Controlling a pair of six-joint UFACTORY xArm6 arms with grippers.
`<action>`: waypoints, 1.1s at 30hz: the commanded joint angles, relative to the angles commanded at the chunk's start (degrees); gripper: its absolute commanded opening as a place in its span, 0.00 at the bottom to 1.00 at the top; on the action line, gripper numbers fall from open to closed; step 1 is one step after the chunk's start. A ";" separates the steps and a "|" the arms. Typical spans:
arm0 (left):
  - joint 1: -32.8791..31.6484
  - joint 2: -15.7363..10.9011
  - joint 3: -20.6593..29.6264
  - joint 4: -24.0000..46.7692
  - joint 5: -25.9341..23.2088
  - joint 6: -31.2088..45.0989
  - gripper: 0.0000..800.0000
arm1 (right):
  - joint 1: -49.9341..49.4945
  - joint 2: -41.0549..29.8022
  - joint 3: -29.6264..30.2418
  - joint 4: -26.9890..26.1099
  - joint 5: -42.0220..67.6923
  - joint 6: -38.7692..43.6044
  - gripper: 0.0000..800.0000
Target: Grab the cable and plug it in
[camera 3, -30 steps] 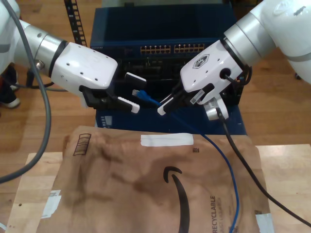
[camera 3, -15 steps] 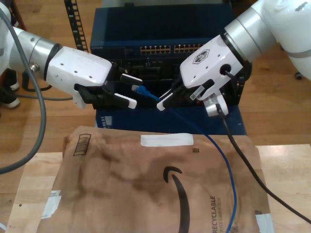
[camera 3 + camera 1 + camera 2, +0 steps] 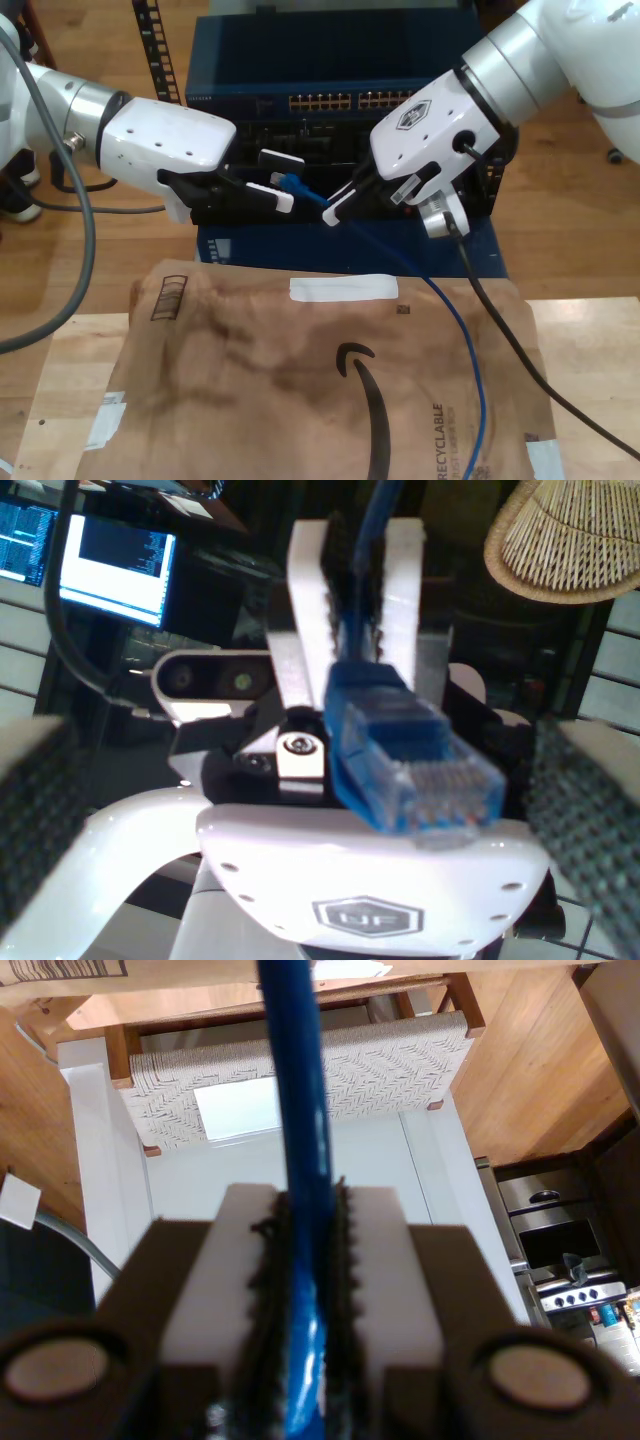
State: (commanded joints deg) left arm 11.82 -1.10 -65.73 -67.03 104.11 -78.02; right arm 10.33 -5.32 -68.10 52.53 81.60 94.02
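Blue rack (image 3: 240, 60) behind; second tool (image 3: 334, 211) still clamps cable (image 3: 462, 340); first tool (image 3: 280, 180), agape, now nearer plug (image 3: 291, 184).

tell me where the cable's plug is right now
In the exterior view the plug sits near centre, in front of the blue switch rack, between my first end effector's open fingers.

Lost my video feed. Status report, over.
My second pincer shut on the blue cable just behind its plug. My first pincer open around the plug, not closed. Switch ports behind, unobstructed.
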 joint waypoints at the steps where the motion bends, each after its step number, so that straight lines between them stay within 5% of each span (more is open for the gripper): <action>1: 0.35 0.00 0.44 -0.09 -0.09 0.00 0.67 | 0.00 0.00 0.00 0.00 0.00 0.00 0.03; 18: 1.85 0.00 0.79 -0.18 0.00 0.26 0.43 | 0.00 0.00 0.00 0.00 -0.09 0.00 0.03; 20: 2.20 0.00 0.79 -0.09 -0.09 0.18 0.34 | 0.00 0.00 0.00 0.09 -0.09 0.00 0.03; 33: 2.81 0.00 0.97 -0.26 -0.44 0.18 0.31 | 0.00 0.09 0.00 0.09 -0.09 0.00 0.03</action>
State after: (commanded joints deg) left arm 14.64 -1.10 -64.76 -67.30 103.67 -77.85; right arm 10.33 -5.23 -68.10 52.62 81.52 94.02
